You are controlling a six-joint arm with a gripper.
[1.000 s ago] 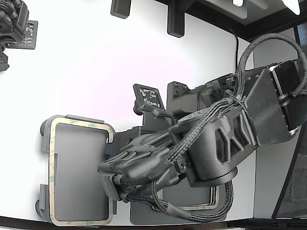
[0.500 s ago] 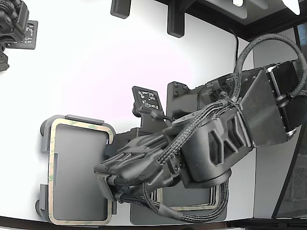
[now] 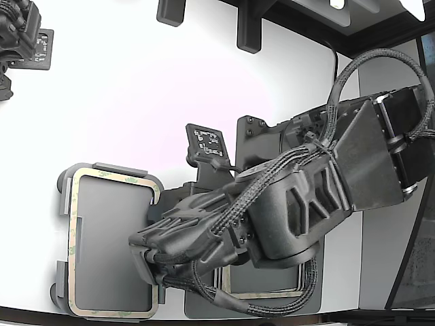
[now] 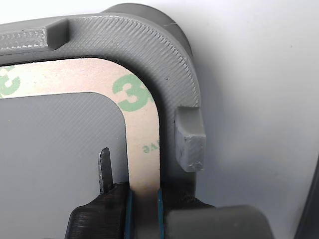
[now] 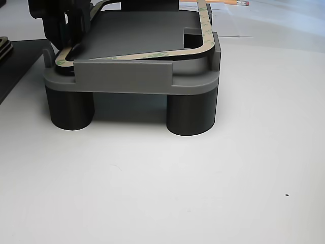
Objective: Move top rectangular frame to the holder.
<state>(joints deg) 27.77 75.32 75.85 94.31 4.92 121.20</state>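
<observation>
The top rectangular frame (image 3: 109, 176), thin beige with green blotches, lies on the light grey holder (image 3: 62, 182) at the exterior view's lower left. In the other view the frame (image 5: 152, 55) sits tilted over the holder (image 5: 127, 76), its near side above the raised tab. My gripper (image 3: 153, 261) is at the frame's right side in the exterior view. In the wrist view my gripper (image 4: 143, 201) is shut across the frame's strip (image 4: 142, 124), with a blue-edged pad on each side, close to a raised tab (image 4: 189, 139) of the holder (image 4: 149, 45).
A dark grey mat (image 3: 204, 309) at the exterior view's bottom carries several more frames (image 3: 265, 295), partly under my arm. A tag plate (image 3: 209, 139) stands behind it. A second arm (image 3: 17, 34) is at the top left. Dark posts (image 3: 248, 30) stand at the back.
My arm has shifted a little toward the exterior view's left, over the holder's right side. The frame has barely moved and stays in my gripper.
</observation>
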